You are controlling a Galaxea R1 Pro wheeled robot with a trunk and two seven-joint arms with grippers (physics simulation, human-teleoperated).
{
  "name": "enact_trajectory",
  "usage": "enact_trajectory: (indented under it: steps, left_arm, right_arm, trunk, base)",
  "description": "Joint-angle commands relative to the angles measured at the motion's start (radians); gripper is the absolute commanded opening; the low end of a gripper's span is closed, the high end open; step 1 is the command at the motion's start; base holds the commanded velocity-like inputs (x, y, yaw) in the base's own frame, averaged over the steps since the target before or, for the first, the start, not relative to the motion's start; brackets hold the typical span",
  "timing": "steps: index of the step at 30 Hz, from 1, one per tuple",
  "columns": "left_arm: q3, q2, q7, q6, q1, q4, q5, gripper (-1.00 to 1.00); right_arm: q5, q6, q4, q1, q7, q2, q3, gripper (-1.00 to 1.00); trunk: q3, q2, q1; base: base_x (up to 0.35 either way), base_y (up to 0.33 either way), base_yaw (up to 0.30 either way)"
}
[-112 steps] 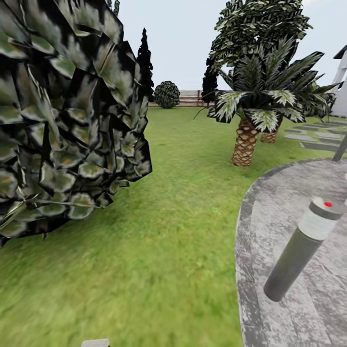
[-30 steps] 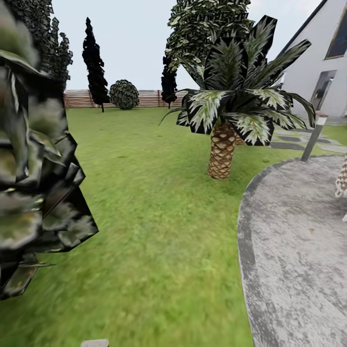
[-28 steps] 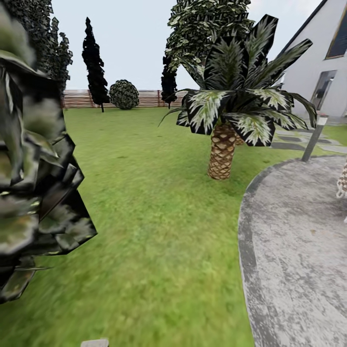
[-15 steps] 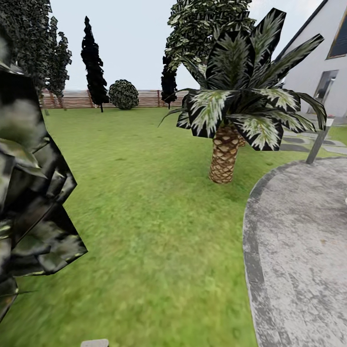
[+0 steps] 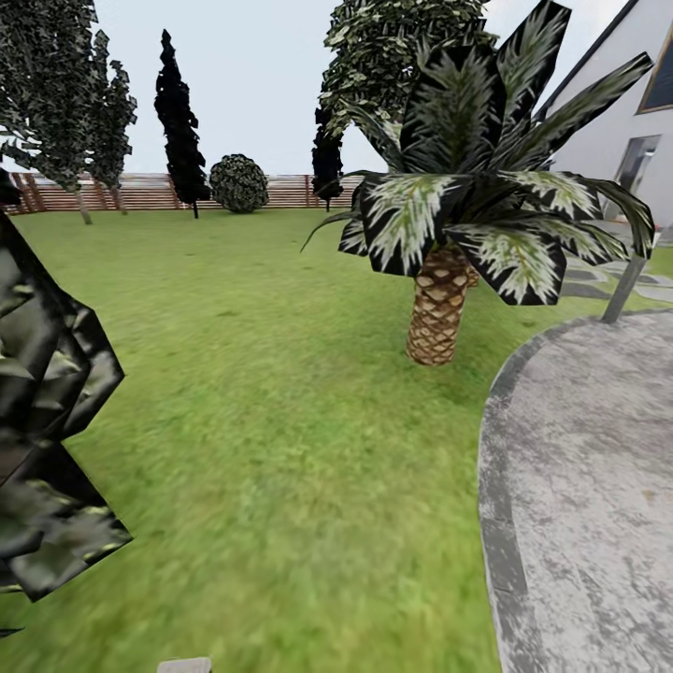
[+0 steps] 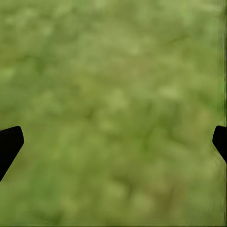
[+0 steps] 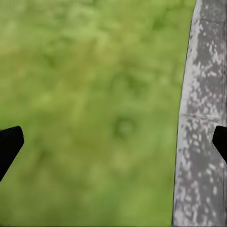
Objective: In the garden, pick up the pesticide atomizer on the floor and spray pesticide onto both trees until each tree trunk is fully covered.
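while over green lawn (image 5: 280,393) | left gripper (image 6: 113,142) spread | right gripper (image 7: 113,142) spread

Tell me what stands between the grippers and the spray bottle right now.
That cannot be judged: I see no bottle. Both grippers hang open over the lawn, the left gripper above bare grass, the right gripper by the paving edge. Ahead stand a palm and a near bush.

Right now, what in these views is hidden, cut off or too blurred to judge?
- Head view: the post lamp has its top behind a palm frond.
- Head view: the dark bush is cut by the picture's edge.
- Wrist views: left gripper and right gripper show fingertips only; the grass is blurred.
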Motion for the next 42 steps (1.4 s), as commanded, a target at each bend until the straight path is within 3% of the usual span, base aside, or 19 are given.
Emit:
enact_trajectory:
  steps: [1, 31, 42]
  left_arm:
    - [0.0, 0.0, 0.0, 0.0, 0.0, 0.0, 0.0, 1.0]
    - [0.0, 0.002, 0.0, 0.0, 0.0, 0.0, 0.001, 1.0]
    - [0.0, 0.001, 0.0, 0.0, 0.0, 0.0, 0.001, 1.0]
  right_arm:
    - [0.0, 0.0, 0.0, 0.0, 0.0, 0.0, 0.0, 1.0]
    - [0.0, 0.0, 0.0, 0.0, 0.0, 0.0, 0.001, 1.0]
    - [0.0, 0.0, 0.002, 0.0, 0.0, 0.0, 0.002, 1.0]
  trunk:
    - [0.0, 0.0, 0.0]
    - [0.0, 0.0, 0.0]
    - [0.0, 0.0, 0.0]
  base:
    - [0.299, -0.196, 0.0]
    - [0.332, -0.087, 0.001]
    - [0.34, -0.096, 0.231]
